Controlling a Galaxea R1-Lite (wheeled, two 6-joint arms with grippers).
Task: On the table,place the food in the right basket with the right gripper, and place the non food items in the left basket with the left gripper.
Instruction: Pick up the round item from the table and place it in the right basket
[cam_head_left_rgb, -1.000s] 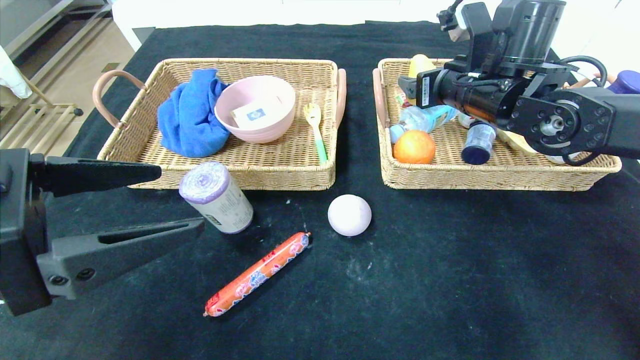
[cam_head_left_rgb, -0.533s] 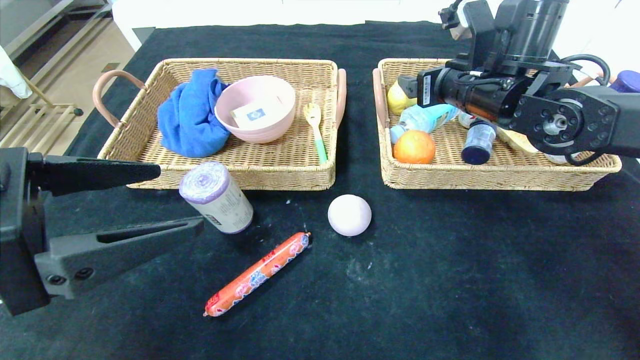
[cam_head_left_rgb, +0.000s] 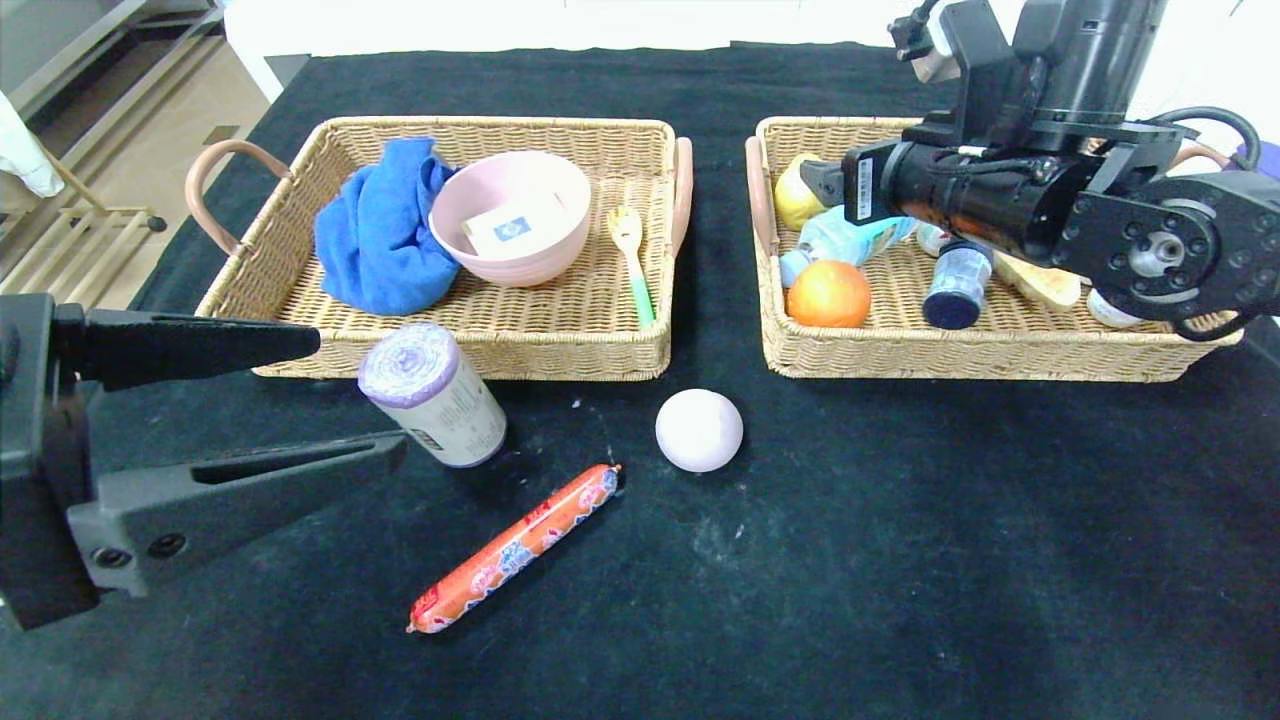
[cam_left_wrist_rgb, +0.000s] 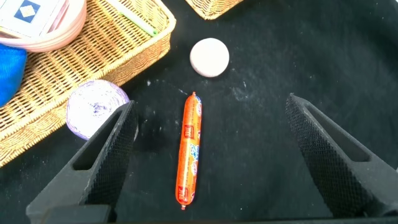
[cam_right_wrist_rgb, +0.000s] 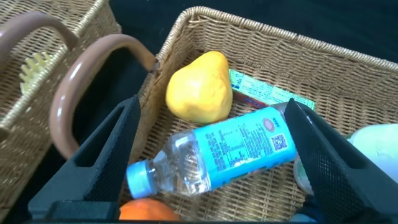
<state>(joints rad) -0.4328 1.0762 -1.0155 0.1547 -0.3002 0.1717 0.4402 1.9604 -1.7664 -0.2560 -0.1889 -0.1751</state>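
On the black table (cam_head_left_rgb: 900, 560), your right gripper (cam_right_wrist_rgb: 211, 155) hangs open over the right basket (cam_head_left_rgb: 960, 355), pear (cam_right_wrist_rgb: 199, 87) released, while your open left gripper (cam_head_left_rgb: 330, 400) flanks the sausage (cam_head_left_rgb: 432, 395).

bright, even overhead light; soft shadows on black cloth (cam_head_left_rgb: 900, 520); frames sharp.

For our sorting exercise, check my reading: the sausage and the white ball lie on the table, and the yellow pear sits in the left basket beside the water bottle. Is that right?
One detail is wrong. The yellow pear sits in the right basket, not the left, beside the water bottle; the right wrist view shows it. The sausage and white ball do lie on the table.
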